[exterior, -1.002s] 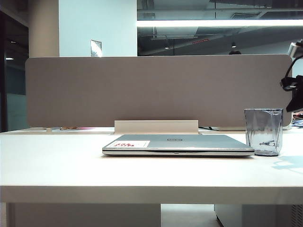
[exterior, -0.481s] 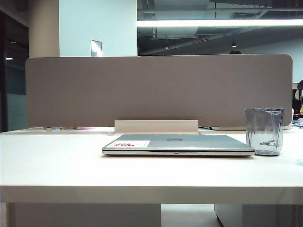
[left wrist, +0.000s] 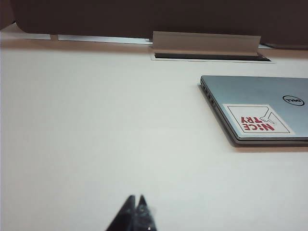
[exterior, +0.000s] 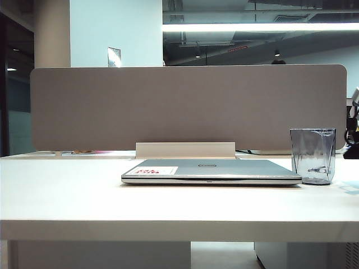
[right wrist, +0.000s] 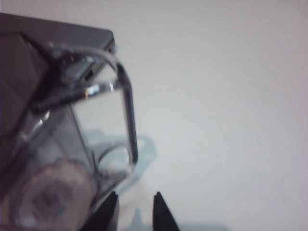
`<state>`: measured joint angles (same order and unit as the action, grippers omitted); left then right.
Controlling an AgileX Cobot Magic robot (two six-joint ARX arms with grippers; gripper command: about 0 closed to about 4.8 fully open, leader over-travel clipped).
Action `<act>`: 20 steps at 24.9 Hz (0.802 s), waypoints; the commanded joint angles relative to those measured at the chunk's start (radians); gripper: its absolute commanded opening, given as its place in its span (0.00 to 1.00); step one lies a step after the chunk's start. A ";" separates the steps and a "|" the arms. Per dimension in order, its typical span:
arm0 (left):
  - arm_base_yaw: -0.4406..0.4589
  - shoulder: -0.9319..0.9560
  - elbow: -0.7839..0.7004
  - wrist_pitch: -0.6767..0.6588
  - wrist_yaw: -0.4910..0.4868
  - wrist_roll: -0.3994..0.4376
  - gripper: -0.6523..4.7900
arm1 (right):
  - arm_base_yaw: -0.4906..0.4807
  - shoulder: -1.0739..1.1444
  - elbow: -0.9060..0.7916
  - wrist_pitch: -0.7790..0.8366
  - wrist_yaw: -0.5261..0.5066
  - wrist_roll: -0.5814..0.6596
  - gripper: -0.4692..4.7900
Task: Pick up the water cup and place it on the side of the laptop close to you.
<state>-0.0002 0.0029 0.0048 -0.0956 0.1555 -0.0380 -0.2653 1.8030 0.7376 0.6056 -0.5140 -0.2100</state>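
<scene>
The water cup (exterior: 313, 156) stands upright on the worktop (exterior: 168, 204), at the right end of the laptop (exterior: 210, 171), just beside its right edge; whether the two touch cannot be told. The laptop lies closed, sticker and round logo showing on the lid.

What has changed within the last second: the right arm, seen a second ago high at the right border of the exterior view, left that view half a second ago and now shows again lower down at the same border (exterior: 353, 131) — level with the cup's upper half. Its right gripper (right wrist: 134, 209) has gone from closed to parted, and the wrist view puts the jaws close behind the cup's squared handle (right wrist: 126, 103), holding nothing.

The left gripper (left wrist: 135, 211) rests over bare worktop to the left of the laptop, tips together and empty, and plays no evident part.

Judgement: this is the approach to the grasp — the cup is unmoved from its start, and the placement on the laptop's near side is not yet begun.
</scene>
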 commanded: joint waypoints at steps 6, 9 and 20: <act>0.002 0.001 0.003 -0.005 -0.002 0.004 0.11 | 0.002 0.060 0.082 0.027 -0.072 -0.004 0.30; 0.002 0.001 0.003 -0.006 -0.002 0.004 0.11 | 0.002 0.077 0.092 0.052 -0.084 -0.004 0.30; 0.002 0.001 0.003 -0.023 -0.002 0.004 0.11 | 0.003 0.127 0.126 0.072 -0.145 -0.007 0.30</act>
<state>-0.0002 0.0032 0.0048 -0.1181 0.1539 -0.0380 -0.2626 1.9266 0.8528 0.6617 -0.6380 -0.2153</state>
